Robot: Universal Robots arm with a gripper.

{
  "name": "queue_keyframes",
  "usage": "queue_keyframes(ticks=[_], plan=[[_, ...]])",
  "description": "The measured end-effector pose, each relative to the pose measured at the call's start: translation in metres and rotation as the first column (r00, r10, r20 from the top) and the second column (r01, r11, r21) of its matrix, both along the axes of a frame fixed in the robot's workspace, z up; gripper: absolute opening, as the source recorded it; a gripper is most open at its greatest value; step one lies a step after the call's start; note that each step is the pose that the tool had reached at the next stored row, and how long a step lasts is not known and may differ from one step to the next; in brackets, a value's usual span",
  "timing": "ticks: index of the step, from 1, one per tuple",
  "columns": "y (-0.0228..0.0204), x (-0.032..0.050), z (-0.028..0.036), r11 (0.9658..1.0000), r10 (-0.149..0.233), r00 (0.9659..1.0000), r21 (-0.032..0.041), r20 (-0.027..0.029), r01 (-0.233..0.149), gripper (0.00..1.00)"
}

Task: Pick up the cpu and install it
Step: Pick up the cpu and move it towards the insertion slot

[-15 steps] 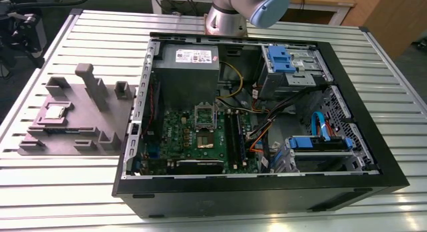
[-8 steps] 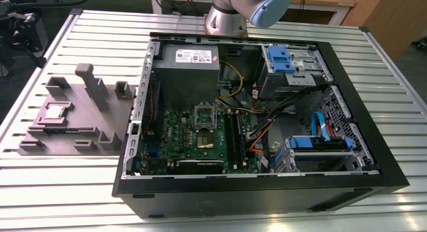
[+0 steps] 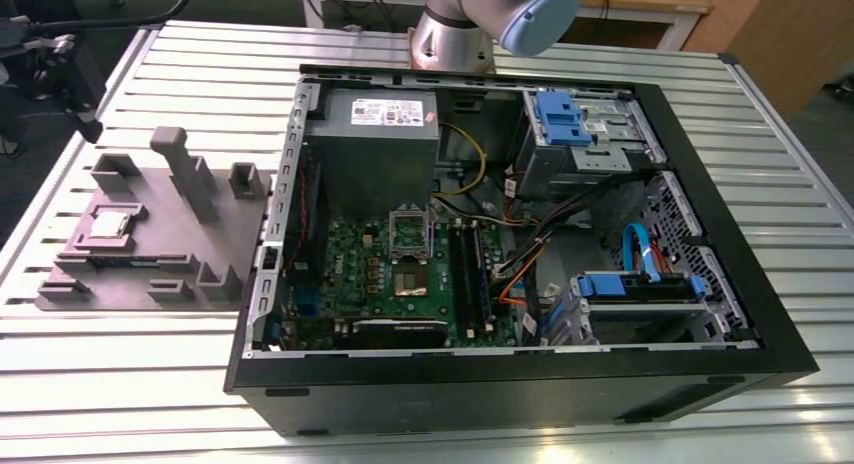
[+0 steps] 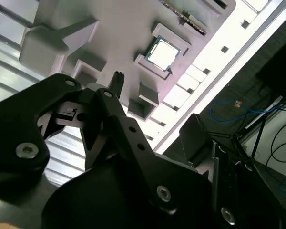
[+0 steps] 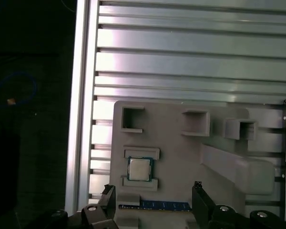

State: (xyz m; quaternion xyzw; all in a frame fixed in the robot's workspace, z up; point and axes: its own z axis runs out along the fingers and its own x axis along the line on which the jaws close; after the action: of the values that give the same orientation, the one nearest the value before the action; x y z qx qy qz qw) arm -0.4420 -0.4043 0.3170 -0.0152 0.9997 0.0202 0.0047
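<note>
Cpu [image 5: 139, 169] is seated flat in a shallow pocket of the grey holder [image 5: 181, 148] on the slatted table [image 5: 181, 62], well apart from the open computer case [image 3: 534, 394]. The socket [image 3: 408, 229] appears unfilled. Gripper [image 5: 152, 193] is held above the holder, spread wide, nothing gripped. The chip is not yet between the fingers. Step judged: approach for the pick. To be done well, the jaws should be centred over the chip, squared to its edges, lowered straight, and closed on the thin sides only, clear of the pocket lips. Tilt is to be avoided.
</note>
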Motion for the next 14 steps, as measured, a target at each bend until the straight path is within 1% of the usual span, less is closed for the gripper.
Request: queue_keyframes(ticks=[2,5,14], plan=[[-0.0029,0.0000,-0.0039,1.0000,0.000,1.0000,0.0002,0.0003,0.000,0.74],[-0.0046,0.0000,-0.0092,1.0000,0.000,1.0000,0.0001,0.0003,0.000,0.74],[-0.0049,0.0000,-0.0249,1.0000,-0.006,1.0000,0.0002,0.0003,0.006,0.74]])
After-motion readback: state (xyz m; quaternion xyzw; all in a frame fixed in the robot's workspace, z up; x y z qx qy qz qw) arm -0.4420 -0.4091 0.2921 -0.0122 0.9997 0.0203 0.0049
